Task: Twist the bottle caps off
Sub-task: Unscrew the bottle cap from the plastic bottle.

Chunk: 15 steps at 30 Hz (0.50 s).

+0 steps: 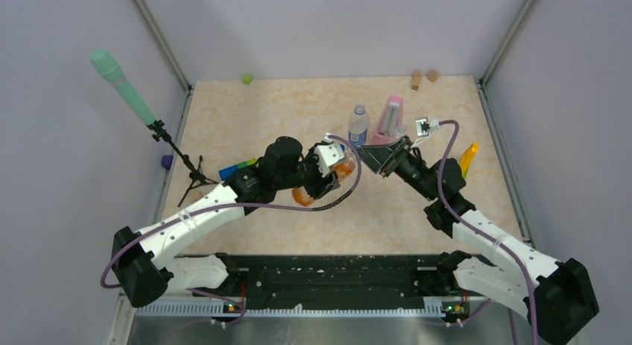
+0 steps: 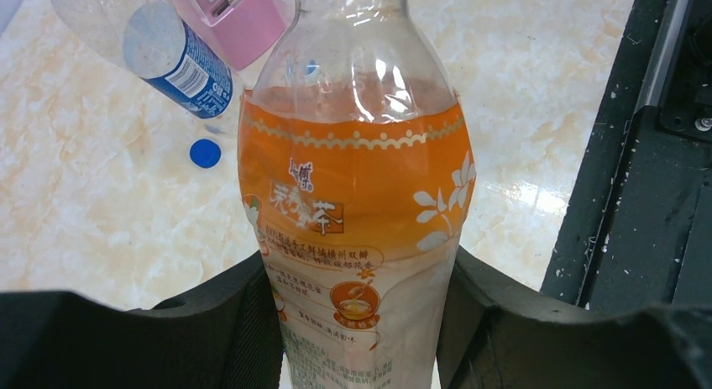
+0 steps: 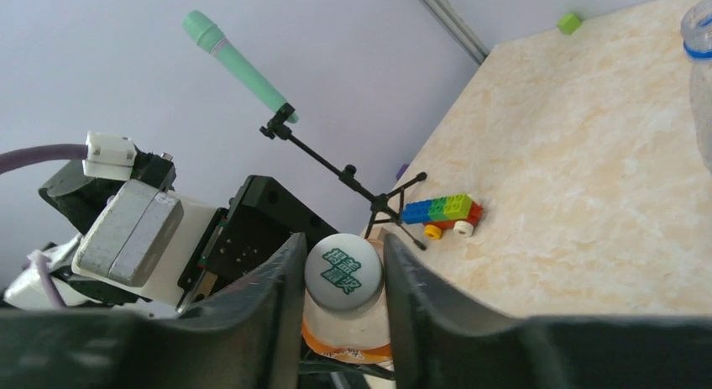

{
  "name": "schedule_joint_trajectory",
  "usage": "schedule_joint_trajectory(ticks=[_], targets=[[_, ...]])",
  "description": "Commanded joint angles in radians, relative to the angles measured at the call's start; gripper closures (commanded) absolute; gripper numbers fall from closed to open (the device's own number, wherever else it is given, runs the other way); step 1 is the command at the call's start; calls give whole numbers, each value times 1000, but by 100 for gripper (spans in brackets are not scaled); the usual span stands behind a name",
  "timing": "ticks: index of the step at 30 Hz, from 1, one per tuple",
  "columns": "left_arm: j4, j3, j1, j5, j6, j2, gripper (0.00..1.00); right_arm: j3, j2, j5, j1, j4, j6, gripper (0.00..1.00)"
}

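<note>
So the left pincer (image 2: 359, 267) had the orange bottle (image 2: 357, 179) clamped round its lower body, a finger pressed on each side of the label, only partly open because the bottle filled the gap. From the overhead camera the bottle looked tipped rather than upright, neck pointing at the right arm. The right pincer (image 3: 342, 254) was at that neck, and its wrist camera showed the white cap (image 3: 342, 270), the one with green print on top, sitting between the two fingers with both touching its sides. I'd call that closed on the cap, which was on the bottle at that point. The blue cap (image 2: 205, 153) lay flat on the worktop (image 1: 283, 114), off to one side of the orange bottle and just beside the base of the blue-label bottle (image 1: 358, 125). That one stood just beyond the orange bottle's neck, with the pink metronome (image 1: 390, 115) right next to it. On the other side of the orange bottle sat a little toy brick car (image 3: 441, 211), with a green microphone (image 3: 235, 57) on a stand further out. The green cube (image 3: 569, 23) was well away, at the far edge.
</note>
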Motion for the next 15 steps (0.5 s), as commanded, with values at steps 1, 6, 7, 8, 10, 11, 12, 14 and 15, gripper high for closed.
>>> schedule_joint_trajectory(ticks=[1, 6, 7, 8, 10, 11, 12, 14, 15], targets=[[58, 31, -6, -9, 7, -7, 100, 39, 5, 21, 17, 39, 0, 74], [63, 24, -5, 49, -12, -8, 100, 6, 10, -38, 17, 160, -33, 100], [72, 18, -1, 74, -15, -13, 100, 4, 13, -70, 17, 198, -52, 100], [78, 13, 7, 108, -19, -18, 100, 8, 14, -116, 17, 222, -73, 100], [74, 15, 56, 245, -36, -24, 100, 28, 14, -237, 16, 264, -122, 100], [75, 13, 85, 337, -50, -28, 100, 41, 15, -315, 16, 281, -141, 100], [95, 8, 115, 424, -70, -30, 100, 56, 21, -384, 17, 304, -154, 100], [132, -3, 155, 554, -108, -32, 100, 81, 25, -499, 16, 326, -182, 100], [143, -2, 167, 615, -117, -30, 100, 91, 27, -545, 16, 331, -199, 100]])
